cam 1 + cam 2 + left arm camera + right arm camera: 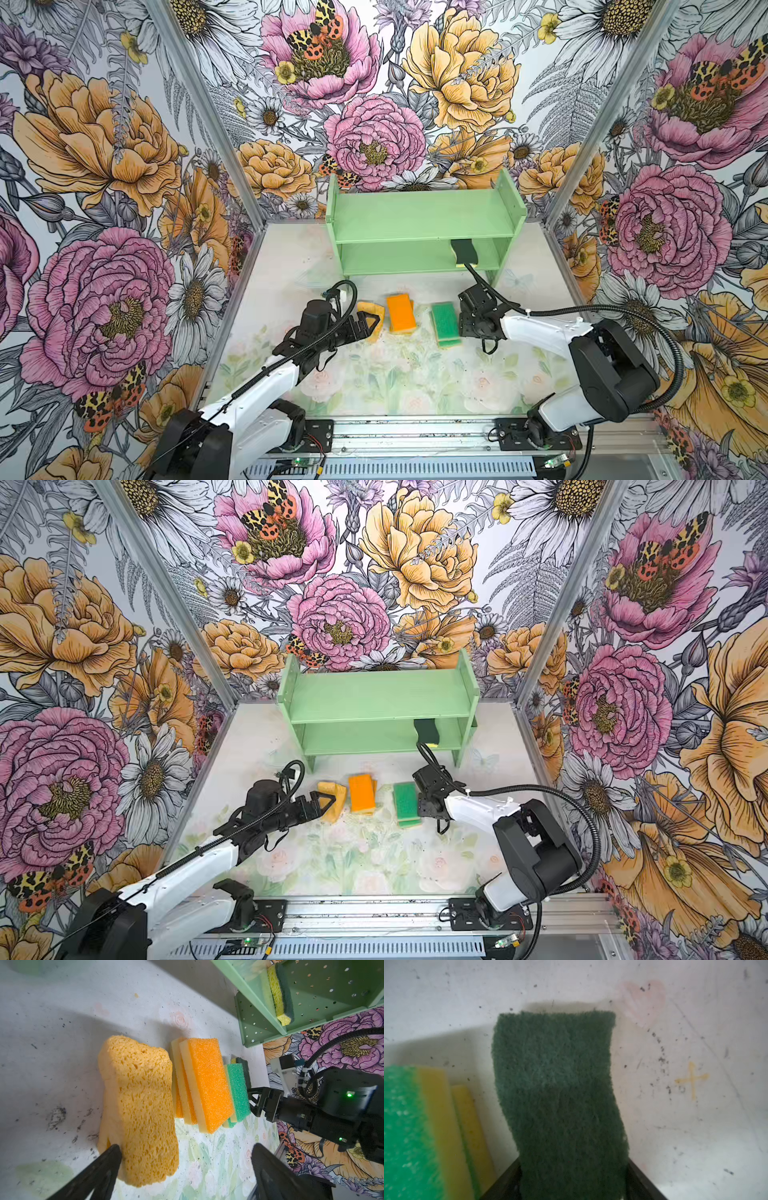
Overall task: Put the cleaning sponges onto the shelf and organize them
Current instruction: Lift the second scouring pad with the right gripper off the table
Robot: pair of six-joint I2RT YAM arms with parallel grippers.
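**Left arm.** It extends diagonally from the rail side towards the shelf (419, 216), with the wrist held low over the worktop (395, 374). The left tool (187, 1149) is spread wide and holds nothing. One finger (104, 1167) sits at the near end of the porous yellow sponge (141, 1109), though contact cannot be determined. The opposite finger is well apart from it.

**Right arm.** The elbow is folded high, the forearm reaches in towards the shelf's right leg, and the wrist is pitched down. The right tool (572, 1167) is hidden beneath the wrist in both top views. The right wrist view shows its fingers pinching the dark-green-topped sponge (556, 1084) by its long sides. Whether that sponge is clear of the worktop cannot be told.

**Task items.**
- The loose sponges form a row in front of the shelf.
- The porous yellow sponge is before the shelf's left half.
- The orange-topped sponges (401, 311) are stacked askew before its middle.
- The green-topped sponges (445, 322) are stacked before its right half, with the pinched sponge just beside them.
- One shelved dark-green sponge (464, 251) lies on the lower tier near the right side panel, its yellow end at the front edge.

**Surface and room.** The worktop is pale with a faint floral print and is scuffed with dark specks. Floral wall panels (104, 166) enclose the shelf on three sides. An aluminium rail (415, 436), opposite the shelf, carries both arm bases.
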